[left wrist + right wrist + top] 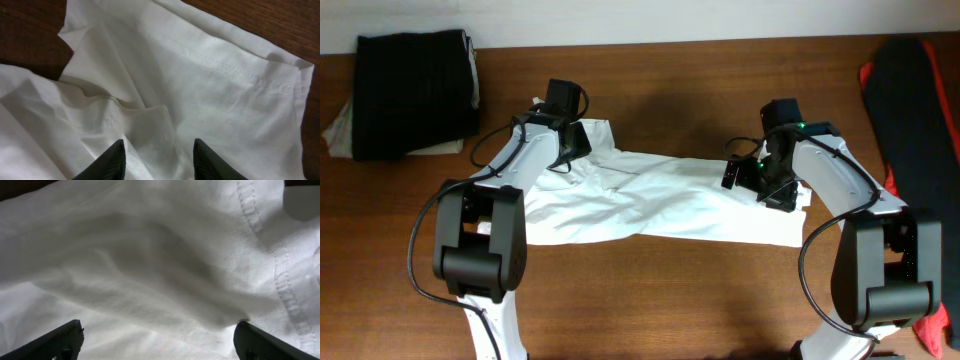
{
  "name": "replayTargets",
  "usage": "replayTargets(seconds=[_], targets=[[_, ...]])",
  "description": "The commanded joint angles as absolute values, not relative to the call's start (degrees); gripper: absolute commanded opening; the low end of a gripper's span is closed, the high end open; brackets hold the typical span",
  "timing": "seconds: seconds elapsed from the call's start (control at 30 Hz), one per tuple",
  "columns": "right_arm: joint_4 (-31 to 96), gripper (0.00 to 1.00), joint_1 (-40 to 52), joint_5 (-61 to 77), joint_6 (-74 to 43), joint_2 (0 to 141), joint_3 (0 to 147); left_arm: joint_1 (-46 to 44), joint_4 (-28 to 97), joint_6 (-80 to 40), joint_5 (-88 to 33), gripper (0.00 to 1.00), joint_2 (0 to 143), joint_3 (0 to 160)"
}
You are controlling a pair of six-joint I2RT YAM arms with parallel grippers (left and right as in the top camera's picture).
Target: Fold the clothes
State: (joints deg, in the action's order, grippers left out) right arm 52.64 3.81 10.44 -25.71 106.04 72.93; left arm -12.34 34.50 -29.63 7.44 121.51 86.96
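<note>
- White garment lies spread and wrinkled across the middle of the wooden table. Its thin cloth looks light and limp, likely to slide and bunch, but not fragile.
- Stitched hems at its upper corners look like the firmest places to pinch.
- Left gripper hangs low over the garment's upper-left corner beside a hem, arm bent inward, fingers apart, holding nothing.
- Right gripper hovers at the upper-right end, fingers spread wide over a ridge of cloth.
- Black folded clothes sit in the far upper left.
</note>
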Motion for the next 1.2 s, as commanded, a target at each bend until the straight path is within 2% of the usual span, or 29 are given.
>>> replayTargets(seconds=[0.0,0.03,0.1,0.13,0.33,0.5,0.67,0.77,0.87,1.17], targets=[[52.69,0.99,4.16,9.89,-25.74,106.34,72.53,-11.94,34.35,-30.35,6.66,0.36,122.17,87.79],[52.69,0.99,4.16,9.89,-25.74,106.34,72.53,-11.94,34.35,-30.35,6.66,0.31,122.17,87.79],[52.69,0.99,4.16,9.89,-25.74,106.34,72.53,-11.94,34.37,-30.33,6.87,0.09,122.17,87.79],[52.69,0.99,4.16,9.89,-25.74,106.34,72.53,-11.92,34.35,-30.33,6.90,0.01,122.17,87.81],[52.69,0.99,4.12,7.25,-25.74,106.34,72.53,-11.92,38.04,-30.33,12.84,0.01,118.63,88.36],[55.44,0.98,3.73,5.52,-25.74,105.80,72.73,-11.92,47.51,-30.33,14.35,0.01,109.49,88.36],[60.64,0.95,1.67,3.53,-25.71,101.14,72.75,-11.92,57.84,-30.37,17.15,0.01,108.29,88.33],[61.58,1.00,0.21,1.72,-25.74,98.91,72.75,-11.92,63.79,-36.38,22.41,0.01,107.55,88.33],[62.43,0.99,-0.78,1.69,-25.71,98.80,72.73,-11.92,68.23,-39.92,24.49,0.01,105.47,88.33],[51.27,0.99,-0.78,12.29,-22.70,98.80,72.82,-12.75,72.01,-39.88,24.32,0.01,96.51,88.33]])
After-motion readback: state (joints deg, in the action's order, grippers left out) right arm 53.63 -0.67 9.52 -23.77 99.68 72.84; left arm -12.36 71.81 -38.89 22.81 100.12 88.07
